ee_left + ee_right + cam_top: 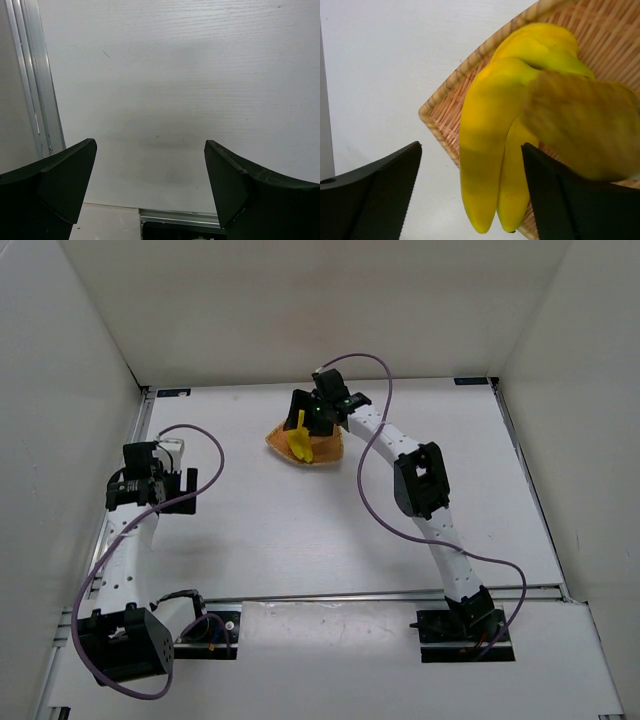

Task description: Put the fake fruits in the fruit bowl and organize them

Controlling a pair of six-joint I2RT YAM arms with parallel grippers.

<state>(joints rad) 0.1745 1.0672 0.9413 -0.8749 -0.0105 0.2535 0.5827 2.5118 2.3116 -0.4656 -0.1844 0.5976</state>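
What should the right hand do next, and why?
Probably finish opening and draw back from the fruit bowl. In the wrist view the banana's tips overhang the woven rim, but the hand has just let go of it in the bowl.

Fruit bowl (445, 112) cut off at right edge; blurred yellow-brown mass (580, 130) over bananas' (485, 150) far ends.

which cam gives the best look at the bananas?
Right wrist: the bananas fill the frame close up, lying across the wicker bowl's rim, tips overhanging the edge. Top external shows only a small yellow shape in the bowl. Left wrist shows none of them, just table.
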